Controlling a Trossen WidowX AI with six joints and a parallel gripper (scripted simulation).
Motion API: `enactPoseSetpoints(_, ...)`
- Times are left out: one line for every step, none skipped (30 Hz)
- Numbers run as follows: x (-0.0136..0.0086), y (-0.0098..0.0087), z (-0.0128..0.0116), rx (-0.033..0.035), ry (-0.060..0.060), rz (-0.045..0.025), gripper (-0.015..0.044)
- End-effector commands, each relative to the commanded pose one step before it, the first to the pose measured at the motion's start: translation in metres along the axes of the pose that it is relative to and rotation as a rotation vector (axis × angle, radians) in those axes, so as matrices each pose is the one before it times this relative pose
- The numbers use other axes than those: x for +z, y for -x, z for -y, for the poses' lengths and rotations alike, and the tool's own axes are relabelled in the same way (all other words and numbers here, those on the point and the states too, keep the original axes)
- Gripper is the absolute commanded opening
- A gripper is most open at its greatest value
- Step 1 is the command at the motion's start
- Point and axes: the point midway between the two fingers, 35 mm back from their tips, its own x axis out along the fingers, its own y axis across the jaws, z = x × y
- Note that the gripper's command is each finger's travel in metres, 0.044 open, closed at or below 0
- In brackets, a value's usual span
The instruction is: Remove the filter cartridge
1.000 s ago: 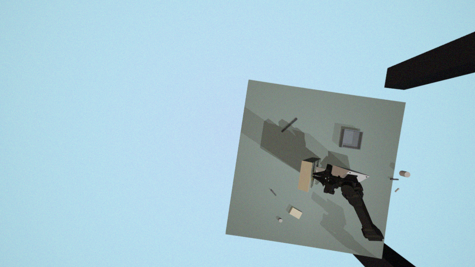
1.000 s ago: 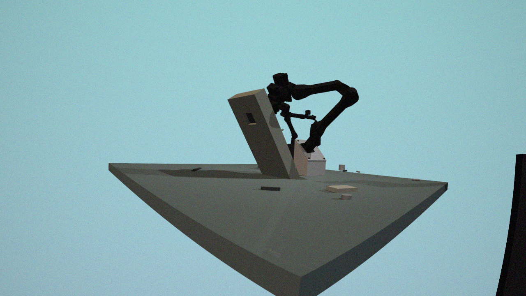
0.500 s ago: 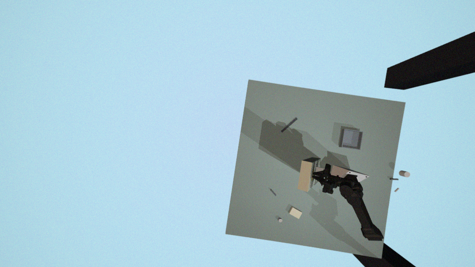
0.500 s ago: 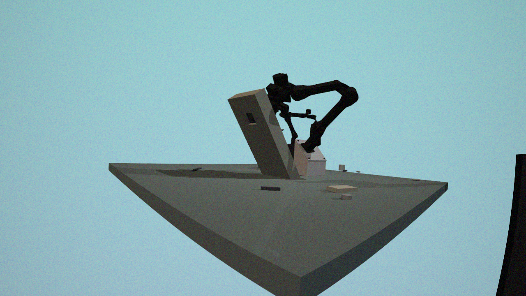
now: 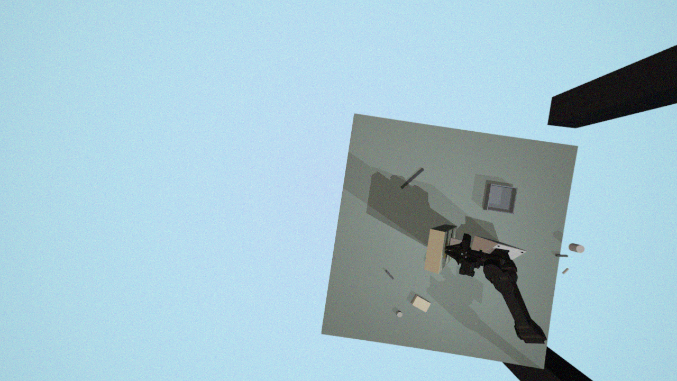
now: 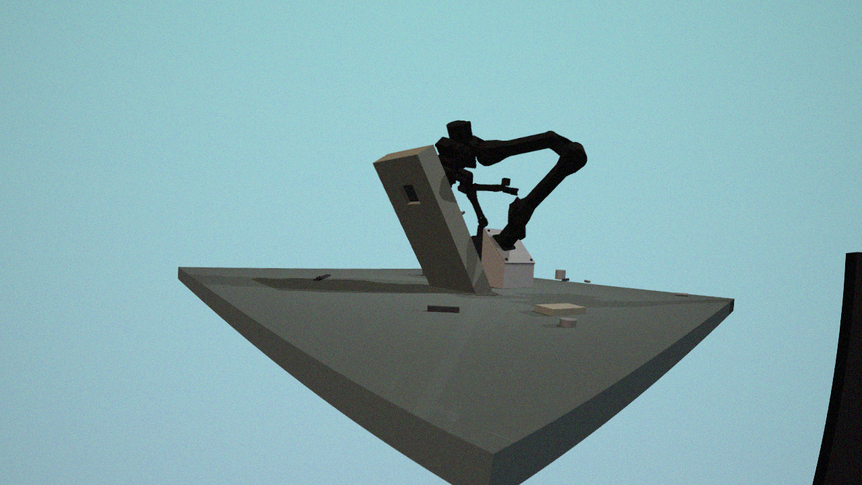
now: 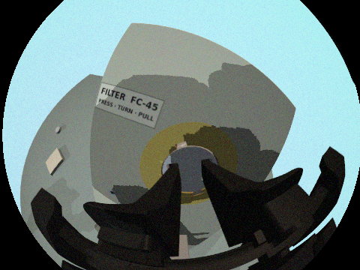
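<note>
The service panel (image 5: 435,251) (image 6: 421,235) (image 7: 169,64) leans back on the table. In the wrist view, the round blue-grey cartridge (image 7: 191,178) sits inside a yellow ring (image 7: 150,159) on its face. My gripper (image 5: 446,251) (image 7: 189,165) is at the cartridge, one fingertip at each slot, with the middle of the face between them. It looks shut on that middle part. The fingertips cover the slots, and how deep they reach is hidden. The tray (image 5: 486,196) stands away from the panel in the top view; it holds no cartridge.
A label (image 7: 130,106) is on the panel beside the ring. The robot's pale base (image 5: 515,250) (image 6: 518,274) stands close in front of the panel. A cream block (image 5: 420,303) (image 6: 560,308) (image 7: 55,160), a small cylinder (image 5: 399,313) (image 6: 568,322) and a dark bar (image 5: 412,178) lie on the table.
</note>
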Motion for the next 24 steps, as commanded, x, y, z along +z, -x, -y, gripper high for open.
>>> enactPoseSetpoints(-0.00018, -0.00027, 0.00057, -0.0048, 0.0012, -0.00196, 0.0065)
enactPoseSetpoints(0.0, 0.0, 0.0, 0.0, 0.0, 0.0, 0.0058)
enactPoseSetpoints(0.0, 0.0, 0.0, 0.0, 0.0, 0.0, 0.0051)
enactPoseSetpoints(0.0, 0.0, 0.0, 0.0, 0.0, 0.0, 0.0045)
enactPoseSetpoints(0.0, 0.0, 0.0, 0.0, 0.0, 0.0, 0.0038)
enactPoseSetpoints(0.0, 0.0, 0.0, 0.0, 0.0, 0.0, 0.0012)
enactPoseSetpoints(0.0, 0.0, 0.0, 0.0, 0.0, 0.0, 0.0)
enactPoseSetpoints(0.0, 0.0, 0.0, 0.0, 0.0, 0.0, 0.0)
enactPoseSetpoints(-0.00005, -0.00017, -0.00003, 0.0, -0.0044, -0.00028, 0.0)
enactPoseSetpoints(-0.00016, -0.00051, -0.00008, -0.00002, -0.0133, -0.00085, 0.0)
enactPoseSetpoints(-0.00027, -0.00085, -0.00013, -0.00006, -0.0221, -0.00141, 0.0)
enactPoseSetpoints(-0.00013, -0.00046, -0.00006, 0.00002, -0.0272, -0.0007, 0.0)
enactPoseSetpoints(-0.00016, -0.00056, -0.00006, -0.00001, -0.033, -0.00084, 0.0)
enactPoseSetpoints(-0.00016, -0.00056, -0.00006, -0.00004, -0.033, -0.00084, 0.0)
enactPoseSetpoints(-0.00007, -0.0003, -0.00002, -0.00003, -0.0338, -0.00036, 0.0)
enactPoseSetpoints(-0.00007, -0.0003, -0.00002, -0.00004, -0.0339, -0.00036, 0.0)
enactPoseSetpoints(-0.00007, -0.0003, -0.00002, -0.00005, -0.0339, -0.00036, 0.0)
enactPoseSetpoints(-0.00003, -0.00018, -0.00001, -0.00003, -0.0343, -0.00016, 0.0)
enactPoseSetpoints(-0.00003, -0.00019, -0.00001, -0.00003, -0.0343, -0.00015, 0.0)
enactPoseSetpoints(-0.00003, -0.00019, -0.00001, -0.00004, -0.0343, -0.00015, 0.0)
enactPoseSetpoints(-0.00001, -0.00013, 0.0, -0.00002, -0.0346, -0.00006, 0.0)
enactPoseSetpoints(-0.00001, -0.00013, 0.0, -0.00002, -0.0346, -0.00006, 0.0)
enactPoseSetpoints(-0.00001, -0.00013, 0.0, -0.00002, -0.0346, -0.00006, 0.0)
enactPoseSetpoints(-0.00001, -0.00011, 0.0, -0.00001, -0.0347, -0.00002, 0.0)
